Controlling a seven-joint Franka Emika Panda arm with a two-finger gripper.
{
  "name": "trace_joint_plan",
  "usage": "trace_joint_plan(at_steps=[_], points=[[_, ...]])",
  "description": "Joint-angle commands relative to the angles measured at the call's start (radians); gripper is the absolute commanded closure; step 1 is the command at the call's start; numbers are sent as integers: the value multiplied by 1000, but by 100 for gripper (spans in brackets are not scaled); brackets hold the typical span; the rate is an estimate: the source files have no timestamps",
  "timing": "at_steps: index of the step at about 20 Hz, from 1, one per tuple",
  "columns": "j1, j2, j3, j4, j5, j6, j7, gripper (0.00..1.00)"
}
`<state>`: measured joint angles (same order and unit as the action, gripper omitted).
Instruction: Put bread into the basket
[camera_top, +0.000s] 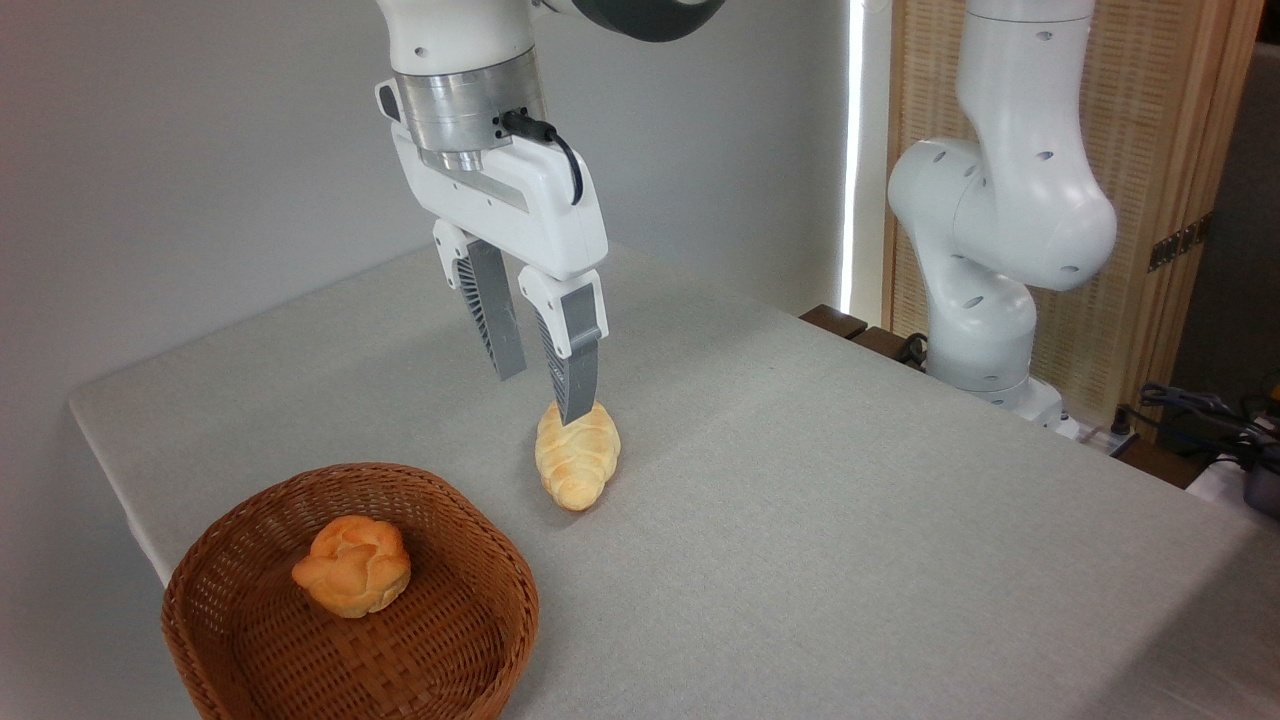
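Grey-clothed table (850, 480) (plain grey wall (150, 150) behind) bears bread (577, 455), basket (350, 590).

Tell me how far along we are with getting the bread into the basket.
Early stage. A small round bun already sits in the basket, but the long loaf lies on the table, outside it. In hand: the pincer hangs open well above the table, not gripping. Left: lower to the loaf, close on it, lift, carry it to the basket and release.
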<state>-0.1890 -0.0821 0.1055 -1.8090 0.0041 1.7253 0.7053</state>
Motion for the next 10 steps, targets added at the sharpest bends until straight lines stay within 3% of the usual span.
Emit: trace_joint_plan(at_steps=[1, 10], points=[[-10, -18, 11, -16, 1, 3, 14, 0], [-9, -16, 11, -15, 5, 7, 14, 0]])
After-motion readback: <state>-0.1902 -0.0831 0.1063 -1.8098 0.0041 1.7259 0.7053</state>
